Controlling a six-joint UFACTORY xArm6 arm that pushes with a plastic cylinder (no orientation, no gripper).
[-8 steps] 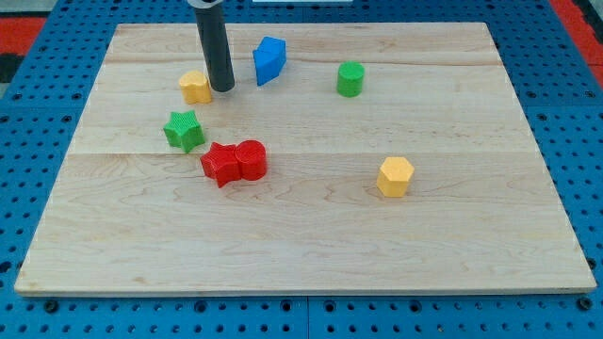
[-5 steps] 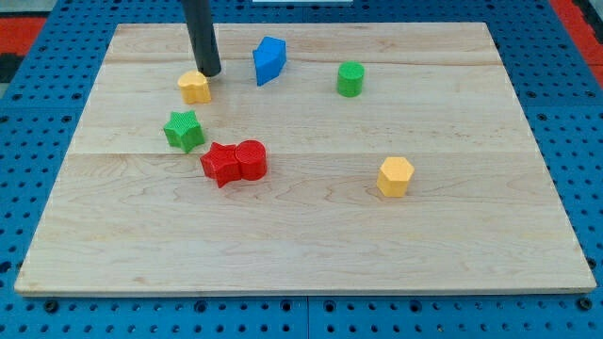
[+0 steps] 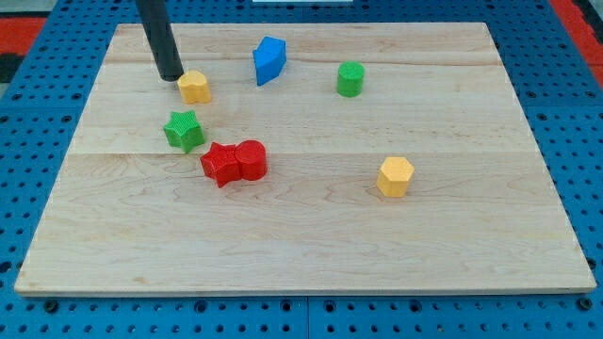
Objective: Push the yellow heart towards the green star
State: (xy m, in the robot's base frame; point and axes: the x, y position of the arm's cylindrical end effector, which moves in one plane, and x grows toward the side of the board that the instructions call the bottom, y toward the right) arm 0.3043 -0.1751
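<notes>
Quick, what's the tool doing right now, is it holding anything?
No gripper here, only a rod. My tip holds nothing; it sits just to the view's left of the yellow heart, above the green star.

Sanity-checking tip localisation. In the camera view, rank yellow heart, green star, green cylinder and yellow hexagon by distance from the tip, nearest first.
From my tip, near the view's top left:
1. yellow heart, just to the tip's right, about touching.
2. green star, below the tip.
3. green cylinder, across to the view's right, near the top.
4. yellow hexagon, right and lower down.
</notes>
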